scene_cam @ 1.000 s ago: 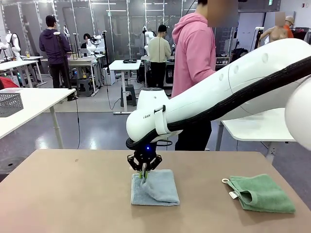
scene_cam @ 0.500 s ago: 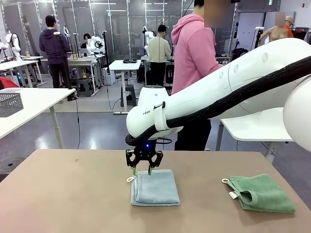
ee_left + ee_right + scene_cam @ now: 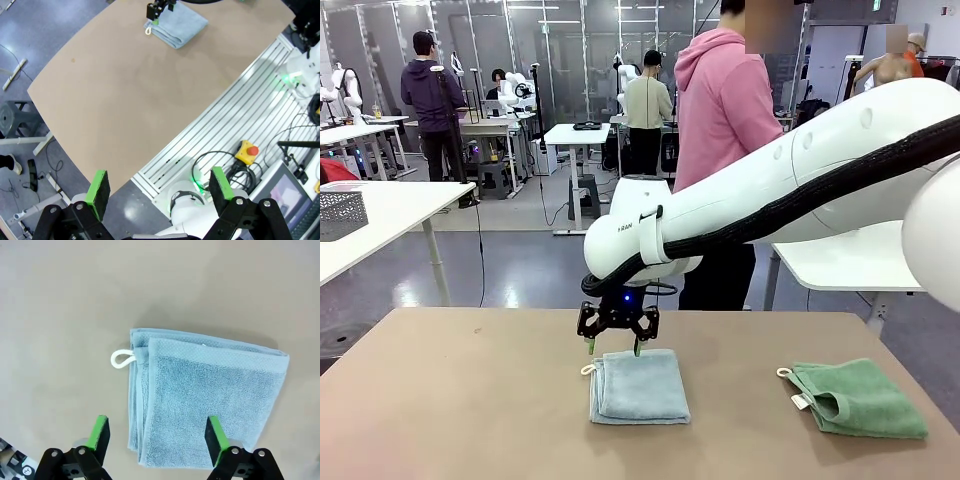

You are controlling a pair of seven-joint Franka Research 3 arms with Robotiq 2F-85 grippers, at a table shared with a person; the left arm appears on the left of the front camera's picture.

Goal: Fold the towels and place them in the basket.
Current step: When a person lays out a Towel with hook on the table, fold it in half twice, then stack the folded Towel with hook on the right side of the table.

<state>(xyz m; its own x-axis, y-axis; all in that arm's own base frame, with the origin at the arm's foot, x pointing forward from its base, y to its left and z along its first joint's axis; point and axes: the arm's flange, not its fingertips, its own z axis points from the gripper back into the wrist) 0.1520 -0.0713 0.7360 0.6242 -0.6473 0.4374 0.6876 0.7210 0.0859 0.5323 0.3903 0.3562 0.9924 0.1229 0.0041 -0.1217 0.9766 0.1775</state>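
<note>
The pale grey-blue towel (image 3: 639,386) lies folded on the brown table (image 3: 470,400), its white loop at the left corner. My right gripper (image 3: 614,348) hangs open just above the towel's far edge, nothing between its fingers. In the right wrist view the same towel (image 3: 205,397) lies flat under my open right gripper (image 3: 157,432). The mint green towel (image 3: 855,398) lies folded at the table's right side. My left gripper (image 3: 160,187) is open, high above the table's near left edge, and sees the grey-blue towel (image 3: 177,27) far off. The basket is on the white table at the far left.
A person in a pink hoodie (image 3: 720,110) stands beyond the table's far edge, turned away. Another white table (image 3: 855,262) stands at the right behind it. In the left wrist view a slatted metal base (image 3: 235,120) and cables lie beside the table.
My right gripper let go of the grey-blue towel, opened and rose a little. The towel's lifted flap has settled flat into a neat fold.
</note>
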